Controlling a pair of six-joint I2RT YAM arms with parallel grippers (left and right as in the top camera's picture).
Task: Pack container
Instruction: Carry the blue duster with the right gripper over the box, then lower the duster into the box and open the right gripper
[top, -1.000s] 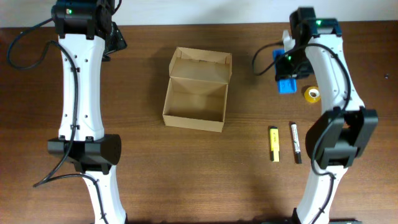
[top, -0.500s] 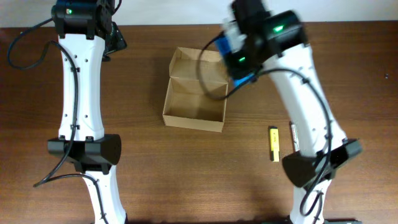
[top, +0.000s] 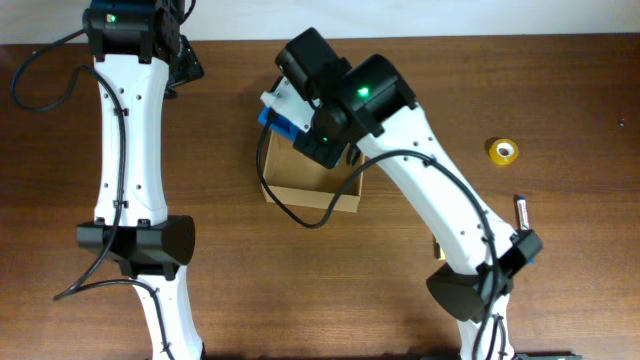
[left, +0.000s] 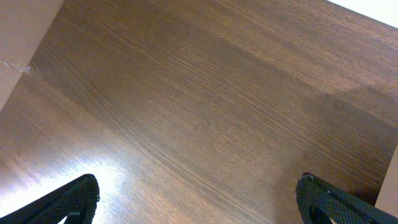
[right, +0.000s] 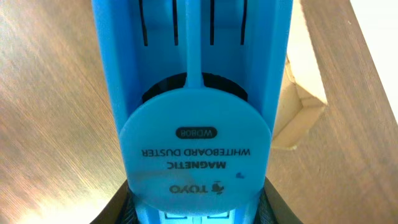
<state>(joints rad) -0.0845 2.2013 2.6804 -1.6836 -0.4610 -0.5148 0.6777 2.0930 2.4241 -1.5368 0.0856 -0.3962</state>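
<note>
The container, a tan cardboard box (top: 300, 193) with its flap lid open, stands at the table's middle, mostly hidden under my right arm. My right gripper (top: 290, 120) is shut on a blue magnetic whiteboard duster (top: 275, 113) and holds it above the box's far left corner. In the right wrist view the duster (right: 196, 124) fills the frame between the fingers (right: 196, 211), with a box corner (right: 305, 102) to its right. My left gripper (top: 185, 60) is at the far left; in the left wrist view its fingers (left: 199, 199) are wide apart over bare wood.
A yellow tape roll (top: 503, 151) lies at the right. A thin white pen-like thing (top: 521, 212) shows beside my right arm's elbow. The arm covers the place where the pens lay.
My right arm has swung left across the table with the blue duster, from the far right to above the box's far left corner. The left arm has not moved.
</note>
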